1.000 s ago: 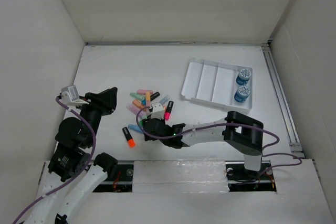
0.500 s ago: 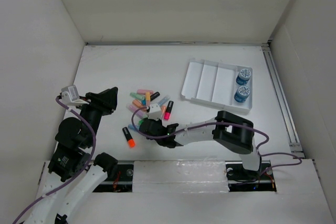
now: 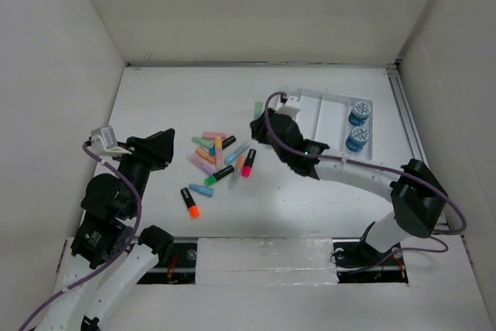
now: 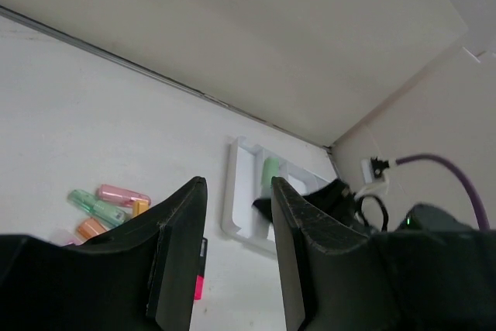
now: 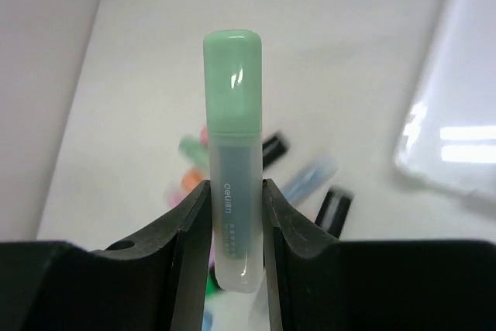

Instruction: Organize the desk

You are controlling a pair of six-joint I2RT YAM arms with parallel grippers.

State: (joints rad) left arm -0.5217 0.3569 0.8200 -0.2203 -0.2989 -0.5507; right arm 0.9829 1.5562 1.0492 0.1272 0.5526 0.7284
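My right gripper (image 3: 262,119) is shut on a pale green highlighter (image 3: 258,108) and holds it in the air just left of the white compartmented tray (image 3: 310,125). In the right wrist view the highlighter (image 5: 231,153) stands upright between the jaws, above the blurred pile, with the tray's corner (image 5: 457,129) at the right. Several highlighters (image 3: 221,156) lie in a loose pile at the middle of the white desk (image 3: 178,98). My left gripper (image 3: 163,145) is open and empty, left of the pile; through its jaws (image 4: 236,185) I see the tray (image 4: 230,195) and the held highlighter (image 4: 270,172).
Two blue jars with white lids sit in the tray's rightmost compartment. A black and orange marker (image 3: 190,201) lies apart, near the front left of the pile. White walls border the desk on three sides. A metal rail (image 3: 415,145) runs along the right edge.
My right gripper has lifted away from the pile and swung far and right to the tray's left edge, carrying the green highlighter. The left arm has not moved.
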